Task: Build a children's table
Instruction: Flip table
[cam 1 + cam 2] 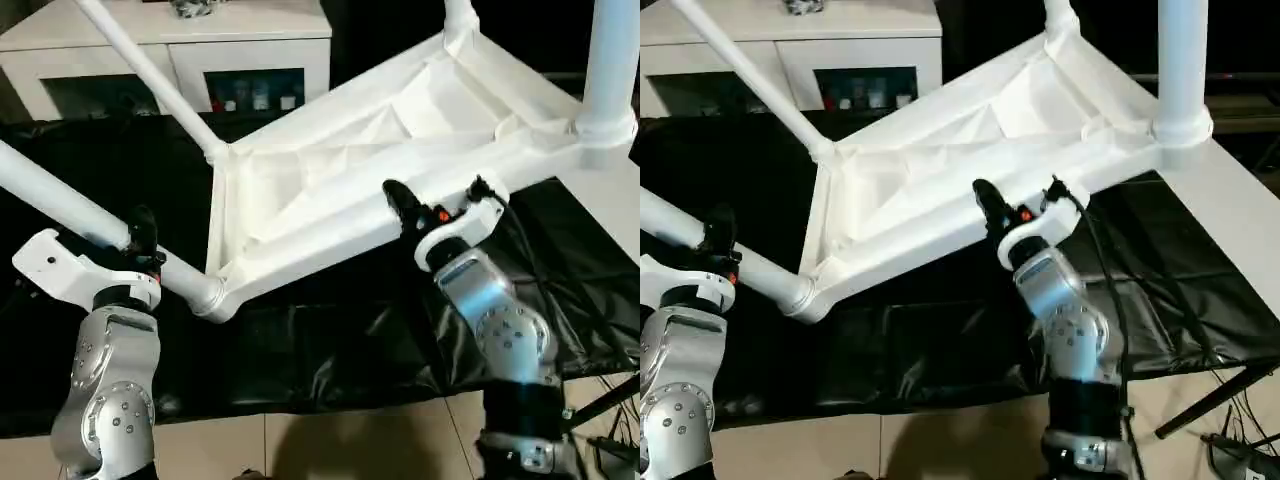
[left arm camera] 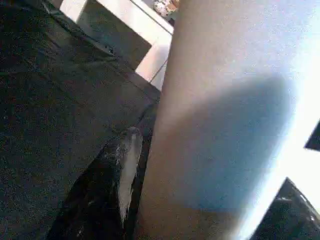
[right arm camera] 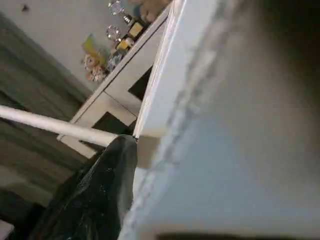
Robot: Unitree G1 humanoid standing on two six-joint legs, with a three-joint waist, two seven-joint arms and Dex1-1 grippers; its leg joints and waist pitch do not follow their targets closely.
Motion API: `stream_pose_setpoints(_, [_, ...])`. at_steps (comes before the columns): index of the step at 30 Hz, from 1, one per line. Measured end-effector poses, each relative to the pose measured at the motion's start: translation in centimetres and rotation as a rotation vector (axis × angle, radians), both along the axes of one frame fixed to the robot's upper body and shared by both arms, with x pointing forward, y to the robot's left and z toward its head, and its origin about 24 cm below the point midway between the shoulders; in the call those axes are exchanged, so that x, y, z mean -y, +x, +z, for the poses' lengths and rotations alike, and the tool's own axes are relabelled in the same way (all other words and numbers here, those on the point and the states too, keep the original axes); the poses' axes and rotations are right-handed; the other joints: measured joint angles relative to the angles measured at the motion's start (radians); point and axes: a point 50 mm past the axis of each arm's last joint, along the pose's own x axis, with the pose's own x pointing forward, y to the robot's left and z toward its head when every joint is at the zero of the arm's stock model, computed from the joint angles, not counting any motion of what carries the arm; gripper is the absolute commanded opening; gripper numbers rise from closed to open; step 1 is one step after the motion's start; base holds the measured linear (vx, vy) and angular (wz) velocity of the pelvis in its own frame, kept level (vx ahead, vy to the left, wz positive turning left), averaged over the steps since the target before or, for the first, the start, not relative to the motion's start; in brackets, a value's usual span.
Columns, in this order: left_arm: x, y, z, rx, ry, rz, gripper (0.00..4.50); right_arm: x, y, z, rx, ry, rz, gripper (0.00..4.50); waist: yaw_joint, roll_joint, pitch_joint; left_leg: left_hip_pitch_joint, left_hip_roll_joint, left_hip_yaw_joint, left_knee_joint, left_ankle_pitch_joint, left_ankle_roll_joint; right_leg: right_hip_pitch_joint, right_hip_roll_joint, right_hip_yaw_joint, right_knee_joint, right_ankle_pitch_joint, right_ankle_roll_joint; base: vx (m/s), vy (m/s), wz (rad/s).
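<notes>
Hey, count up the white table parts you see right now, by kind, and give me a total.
Tabletop: 1
Legs fitted in corner sockets, front left, back left, back right, front right: 4
Total: 5

Smooth white plastic tabletop; glossy crinkled black cloth.

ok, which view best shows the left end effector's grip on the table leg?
Left eye view: left end effector clamps the leg near its corner socket. Right eye view crops it at the edge; left wrist view shows a finger on each side of the tube.
</notes>
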Motion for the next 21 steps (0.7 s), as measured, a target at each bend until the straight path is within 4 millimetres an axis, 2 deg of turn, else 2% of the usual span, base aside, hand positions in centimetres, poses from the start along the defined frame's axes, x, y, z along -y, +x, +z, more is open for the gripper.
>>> stream_pose_setpoints(2, [0.0,0.1,-0.3,-0.017,0.001,-0.004,3.10,0.2,0.7,1.5,0.042,-0.048,-0.003,2.17,0.008,-0.001,0.001,0.000,0.000,0.000,0.000,0.000,0.001,0.000,0.000,0.000,0.000,0.000,0.000,0.000,0.000,0.00])
stream_pose_setpoints(4, [-0.1,0.3,-0.4,-0.032,0.017,0.002,3.55,0.0,1.1,2.9,0.085,-0.095,0.003,2.17,0.016,-0.002,0.001,0.000,0.000,0.000,0.000,0.001,0.001,0.000,0.000,0.000,0.000,0.000,0.001,0.000,0.000,0.00])
stream_pose_setpoints(7, [-0.1,0.6,-0.8,-0.054,0.013,0.006,3.56,0.1,1.7,4.2,0.123,-0.138,0.006,2.17,0.031,-0.006,0.001,-0.001,0.000,0.000,0.000,0.002,0.002,0.001,0.000,0.000,0.000,0.001,0.002,0.000,0.000,0.00])
stream_pose_setpoints(13, [0.0,1.1,-0.7,-0.049,-0.015,-0.005,3.55,0.2,2.6,4.4,0.111,-0.152,0.009,2.17,0.038,-0.012,0.001,-0.001,0.000,0.001,0.001,0.004,0.003,0.001,-0.001,0.000,-0.001,0.003,0.003,0.000,0.000,0.00])
stream_pose_setpoints(16, [-0.3,1.2,-0.6,-0.010,-0.119,-0.017,3.92,0.4,2.8,4.3,0.098,-0.151,0.004,2.17,0.038,-0.012,0.001,-0.001,0.000,0.002,0.001,0.005,0.003,0.000,-0.001,0.000,0.000,0.004,0.002,0.000,0.000,0.00])
stream_pose_setpoints(18, [-0.5,1.2,-0.4,0.015,-0.167,-0.026,3.92,0.6,2.9,4.3,0.098,-0.152,-0.004,2.17,0.039,-0.012,0.001,-0.001,0.000,0.002,0.001,0.005,0.003,0.000,-0.001,0.000,0.000,0.004,0.002,0.000,0.000,0.00])
stream_pose_setpoints(19, [-0.5,1.2,-0.3,0.031,-0.182,-0.034,4.19,0.8,3.0,4.3,0.099,-0.153,-0.007,2.17,0.040,-0.012,0.001,-0.001,0.000,0.002,0.001,0.005,0.003,0.000,-0.001,0.000,-0.001,0.004,0.002,0.000,0.000,0.00])
stream_pose_setpoints(21, [-0.6,1.2,-0.1,0.049,-0.190,-0.031,4.36,1.0,3.1,4.5,0.103,-0.157,-0.014,2.17,0.041,-0.012,0.001,-0.002,0.000,0.002,0.001,0.005,0.003,0.000,-0.001,0.000,-0.001,0.004,0.002,0.000,0.000,0.00])
